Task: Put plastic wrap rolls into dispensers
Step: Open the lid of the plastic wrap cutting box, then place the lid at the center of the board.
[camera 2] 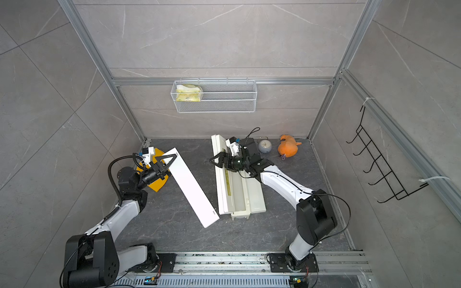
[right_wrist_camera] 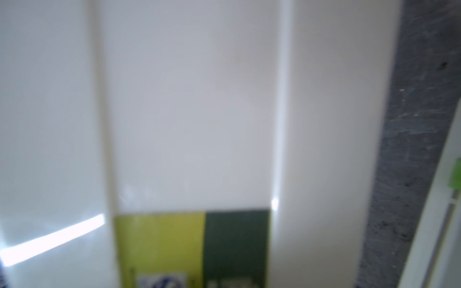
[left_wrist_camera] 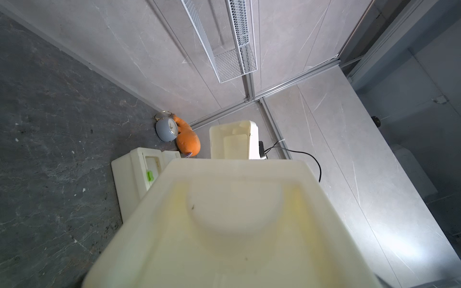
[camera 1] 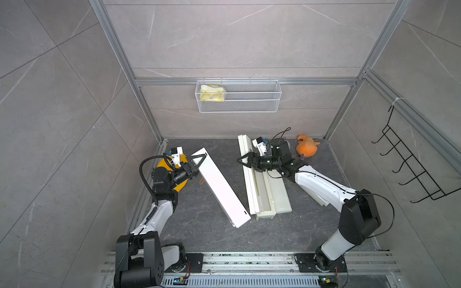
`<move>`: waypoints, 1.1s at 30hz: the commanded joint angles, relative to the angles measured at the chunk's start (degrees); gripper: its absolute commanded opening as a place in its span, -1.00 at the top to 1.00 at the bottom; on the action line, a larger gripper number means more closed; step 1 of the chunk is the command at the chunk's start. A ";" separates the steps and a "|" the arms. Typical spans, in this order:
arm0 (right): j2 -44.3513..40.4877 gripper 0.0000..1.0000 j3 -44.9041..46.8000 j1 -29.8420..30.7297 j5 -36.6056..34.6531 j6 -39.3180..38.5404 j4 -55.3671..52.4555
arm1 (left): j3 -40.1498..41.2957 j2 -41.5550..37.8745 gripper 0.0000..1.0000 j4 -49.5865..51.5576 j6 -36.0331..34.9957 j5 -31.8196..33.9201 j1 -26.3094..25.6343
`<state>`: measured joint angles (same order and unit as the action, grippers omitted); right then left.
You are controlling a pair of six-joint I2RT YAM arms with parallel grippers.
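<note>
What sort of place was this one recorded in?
Probably a lab test cell dressed as a kitchen corner: marble-look wall panels in an aluminium frame, a wall-hung wire basket, a black hook rack.

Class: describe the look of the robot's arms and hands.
The left arm and right arm have white shells and black joints. The left hand and right hand are black triangular open frames. A black ribbed hose loops beside the left arm.

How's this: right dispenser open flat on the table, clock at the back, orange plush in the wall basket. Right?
No. The plush lies on the table at the back, beside the clock; the basket holds only a yellow packet. Both top views show it. The rest stands: the right dispenser is open.
</note>
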<state>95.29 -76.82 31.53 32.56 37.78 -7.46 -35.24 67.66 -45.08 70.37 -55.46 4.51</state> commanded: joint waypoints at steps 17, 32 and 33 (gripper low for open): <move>27.54 -0.70 -25.33 12.01 -36.17 -4.97 -28.67 | -6.24 -7.70 -0.29 32.90 -17.11 -8.70 8.50; 36.11 -0.99 -33.83 14.35 -43.10 -7.54 -35.76 | -3.96 -5.01 -0.32 27.72 -15.04 -9.01 8.58; 36.30 -0.99 -34.27 14.52 -42.94 -8.62 -35.90 | -3.94 -4.78 -0.32 27.55 -15.04 -9.12 8.56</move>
<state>130.69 -108.36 45.54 -8.86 32.10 -39.97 -39.00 62.65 -14.68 55.11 -62.13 12.80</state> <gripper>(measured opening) 0.995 0.886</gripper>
